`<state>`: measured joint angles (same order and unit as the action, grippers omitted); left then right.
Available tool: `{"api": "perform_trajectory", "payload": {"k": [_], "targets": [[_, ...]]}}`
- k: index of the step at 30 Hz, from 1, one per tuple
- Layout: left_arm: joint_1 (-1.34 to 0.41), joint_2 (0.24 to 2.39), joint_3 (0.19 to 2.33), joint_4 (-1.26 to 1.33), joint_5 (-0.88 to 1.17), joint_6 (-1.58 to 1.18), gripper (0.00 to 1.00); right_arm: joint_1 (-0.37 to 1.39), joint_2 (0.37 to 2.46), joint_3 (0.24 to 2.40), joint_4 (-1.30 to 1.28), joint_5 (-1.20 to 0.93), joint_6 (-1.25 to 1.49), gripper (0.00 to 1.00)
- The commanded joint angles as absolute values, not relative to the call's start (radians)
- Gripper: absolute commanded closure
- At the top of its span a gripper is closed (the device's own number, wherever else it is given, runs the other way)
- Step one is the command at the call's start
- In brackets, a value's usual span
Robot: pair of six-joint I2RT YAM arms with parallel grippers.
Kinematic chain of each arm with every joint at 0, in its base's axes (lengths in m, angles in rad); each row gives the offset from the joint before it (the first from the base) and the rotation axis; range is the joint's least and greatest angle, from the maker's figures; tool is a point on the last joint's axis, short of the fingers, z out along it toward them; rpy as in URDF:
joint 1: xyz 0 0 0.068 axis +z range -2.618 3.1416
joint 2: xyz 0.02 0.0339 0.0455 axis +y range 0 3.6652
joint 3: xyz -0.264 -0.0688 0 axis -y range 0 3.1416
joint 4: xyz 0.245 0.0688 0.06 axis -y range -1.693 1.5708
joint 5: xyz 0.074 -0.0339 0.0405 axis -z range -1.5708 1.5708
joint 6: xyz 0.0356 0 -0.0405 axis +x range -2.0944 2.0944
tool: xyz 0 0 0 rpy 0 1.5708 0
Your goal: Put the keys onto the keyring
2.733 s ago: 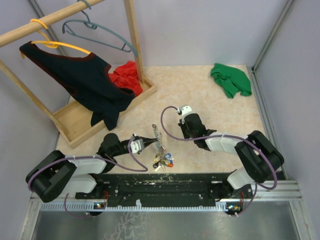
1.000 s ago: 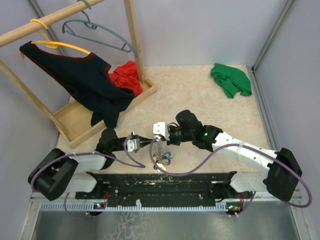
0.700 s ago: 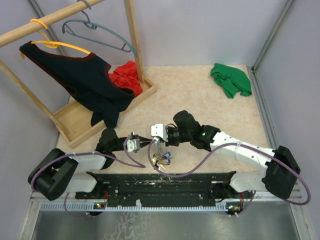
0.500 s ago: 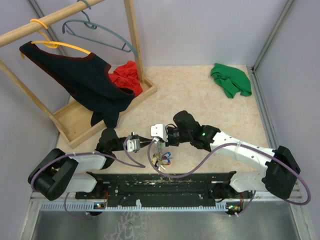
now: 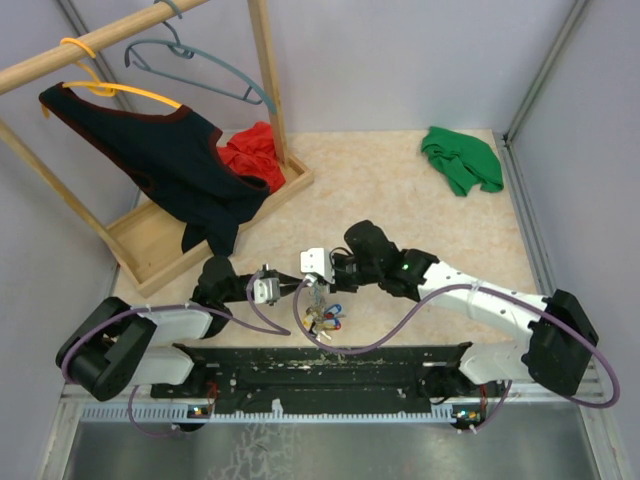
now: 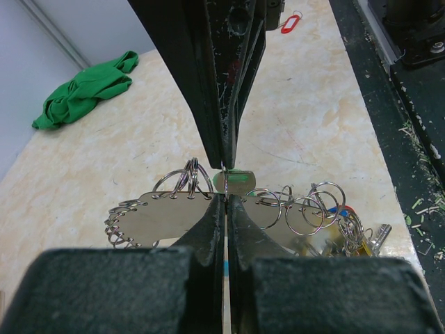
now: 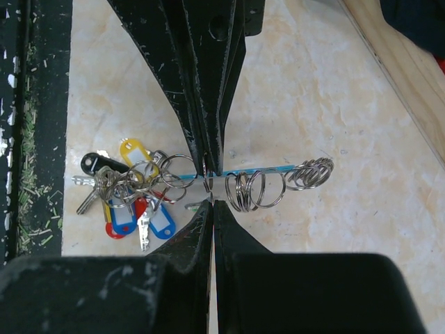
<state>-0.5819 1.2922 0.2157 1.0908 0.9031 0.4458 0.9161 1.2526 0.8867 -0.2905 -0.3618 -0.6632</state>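
top view looks down from above and behind; wrist views face each other up close, sharing the keyring [image 7: 245, 189].

Soft, even light falls from overhead, and shadows on the table [image 5: 400, 200] are faint. In both wrist views the closest foreground goes soft, and the keyring [image 6: 174, 212] throws small bright glints.

The keyring [image 7: 254, 189] is showing silvery with a light-blue strip, its tags [image 7: 163, 224] blue, yellow, red and black. The cloth [image 5: 460, 160] is showing green. The garment [image 5: 150, 160] is showing black, red-edged. The table [image 5: 400, 190] is displaying beige marbling.
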Motion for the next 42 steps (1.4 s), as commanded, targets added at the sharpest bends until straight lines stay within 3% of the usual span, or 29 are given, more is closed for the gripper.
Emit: {"api": "perform_trajectory", "payload": {"k": [1, 42], "targets": [[-0.580, 1.292, 0.243, 1.121, 0.919, 0.444, 1.00, 0.929, 1.263, 0.957, -0.298, -0.377, -0.676, 1.00], [-0.581, 1.295, 0.249, 1.118, 0.939, 0.437, 1.00, 0.930, 1.254, 0.953, -0.278, -0.370, -0.660, 1.00]]}}
